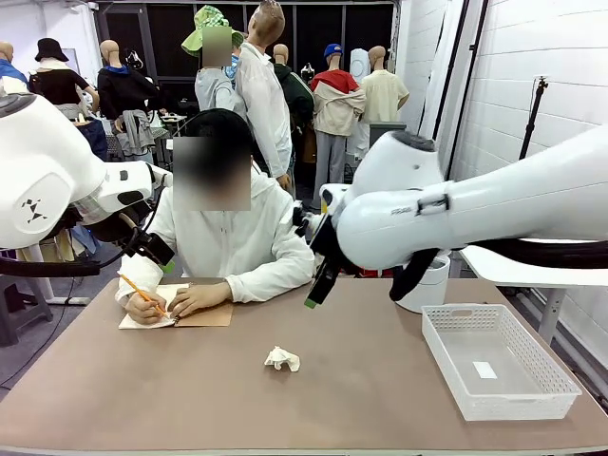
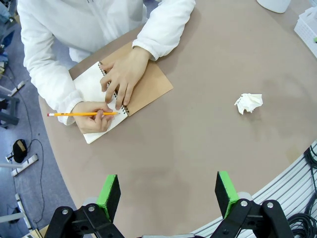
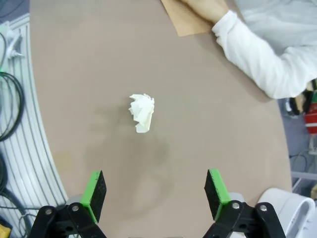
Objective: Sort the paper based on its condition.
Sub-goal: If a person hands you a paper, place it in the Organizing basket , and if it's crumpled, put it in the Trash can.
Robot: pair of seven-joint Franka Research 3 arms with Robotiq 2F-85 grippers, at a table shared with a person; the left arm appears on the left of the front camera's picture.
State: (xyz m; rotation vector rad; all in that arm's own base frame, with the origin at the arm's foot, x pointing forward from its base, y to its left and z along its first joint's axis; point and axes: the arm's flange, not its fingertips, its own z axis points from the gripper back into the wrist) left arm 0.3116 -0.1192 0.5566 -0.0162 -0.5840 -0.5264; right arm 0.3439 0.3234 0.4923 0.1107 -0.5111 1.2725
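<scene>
crumpled paper [image 1: 282,359] lying on the table [image 1: 380,408], near the notebook [image 1: 213,316] but apart from it, off toward its basket [image 1: 503,407] side. left gripper [image 2: 167,187] spread wide and empty, raised over the table edge below the notebook, the wad well off up and to the right. right gripper [image 3: 154,182] wide and empty too, the wad ahead between its finger lines, untouched.

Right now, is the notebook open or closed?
Open: the notebook lies spread flat, white page one side of the spiral, brown cover the other.
</scene>
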